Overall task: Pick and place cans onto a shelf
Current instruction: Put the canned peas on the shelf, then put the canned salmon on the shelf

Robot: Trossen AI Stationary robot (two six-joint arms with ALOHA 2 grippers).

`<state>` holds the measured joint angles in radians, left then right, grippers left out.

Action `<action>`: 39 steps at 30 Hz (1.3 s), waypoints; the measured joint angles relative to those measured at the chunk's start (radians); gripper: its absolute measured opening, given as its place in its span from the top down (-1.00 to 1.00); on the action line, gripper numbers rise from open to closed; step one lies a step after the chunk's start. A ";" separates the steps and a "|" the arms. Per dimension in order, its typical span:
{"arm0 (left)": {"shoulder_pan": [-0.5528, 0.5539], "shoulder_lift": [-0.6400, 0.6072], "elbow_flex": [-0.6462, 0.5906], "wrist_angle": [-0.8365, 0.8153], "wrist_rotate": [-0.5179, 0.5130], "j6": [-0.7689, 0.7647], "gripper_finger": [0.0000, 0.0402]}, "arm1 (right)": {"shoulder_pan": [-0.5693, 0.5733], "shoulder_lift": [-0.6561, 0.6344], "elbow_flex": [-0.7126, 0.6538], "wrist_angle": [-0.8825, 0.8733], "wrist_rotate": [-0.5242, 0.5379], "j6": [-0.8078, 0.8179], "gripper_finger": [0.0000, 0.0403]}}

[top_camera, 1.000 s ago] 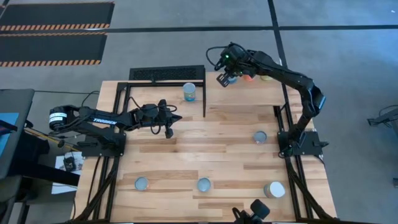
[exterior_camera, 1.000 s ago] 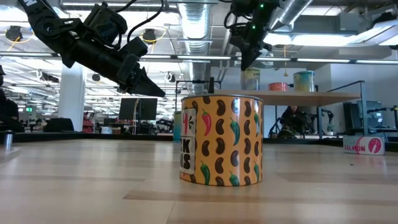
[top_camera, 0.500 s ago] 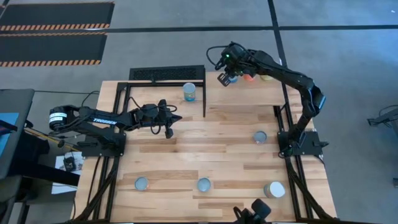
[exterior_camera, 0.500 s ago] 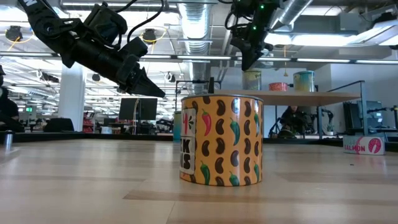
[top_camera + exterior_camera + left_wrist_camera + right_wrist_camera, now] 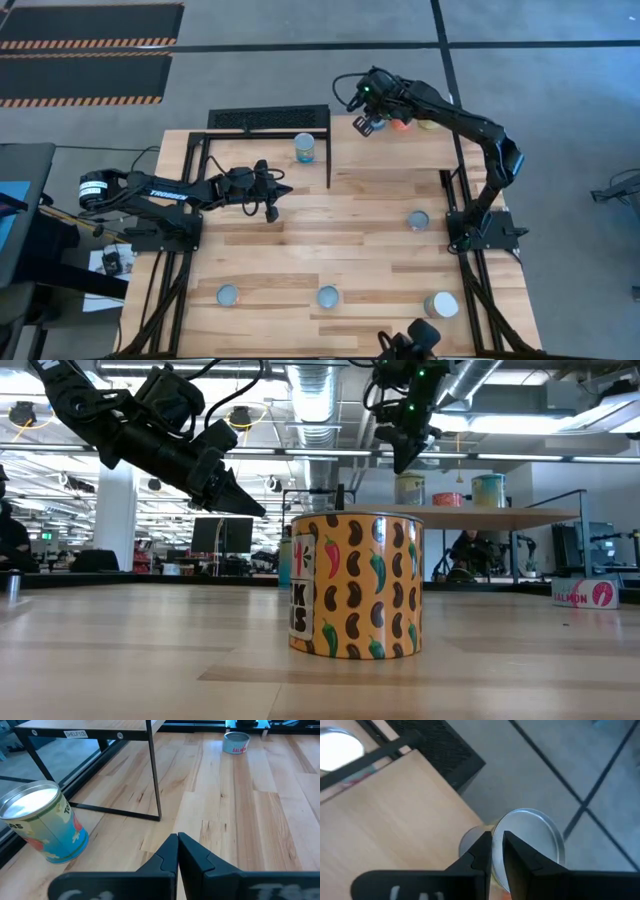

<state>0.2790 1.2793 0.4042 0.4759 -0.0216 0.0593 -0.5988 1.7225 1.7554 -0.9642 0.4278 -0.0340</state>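
The shelf [image 5: 400,150] is a pale board on thin black posts at the table's far right. Three cans stand on it in the low view [image 5: 405,488], [image 5: 447,499], [image 5: 488,490]. My right gripper [image 5: 363,124] hovers part open and empty above the shelf's far left corner, just over the nearest can's silver top [image 5: 535,837]. A blue can [image 5: 305,148] stands on the table left of the shelf. My left gripper [image 5: 287,188] is shut and empty above the table, near that blue can [image 5: 42,822].
More cans stand on the tabletop: one at mid right [image 5: 418,220] and three along the near edge [image 5: 228,295], [image 5: 328,296], [image 5: 441,305]. A black mesh rack [image 5: 268,120] lies at the far edge. A shelf post [image 5: 154,770] stands ahead of my left gripper.
My right gripper has moved a little toward the table's right edge, closer over the cans on the shelf. It has opened partway.
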 joint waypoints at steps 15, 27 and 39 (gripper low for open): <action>-0.001 0.000 0.000 0.000 0.000 0.007 1.00 | 0.180 -0.242 -0.217 0.215 -0.150 -0.098 0.91; -0.014 0.000 0.000 -0.001 0.002 0.008 1.00 | 0.582 -0.573 -0.862 0.683 -0.172 0.053 0.97; -0.014 0.000 0.000 0.000 0.001 0.008 1.00 | 0.928 -0.587 -0.938 0.127 0.015 0.831 0.84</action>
<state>0.2649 1.2793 0.4042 0.4756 -0.0204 0.0669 0.3295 1.1353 0.8177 -0.8370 0.4431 0.7965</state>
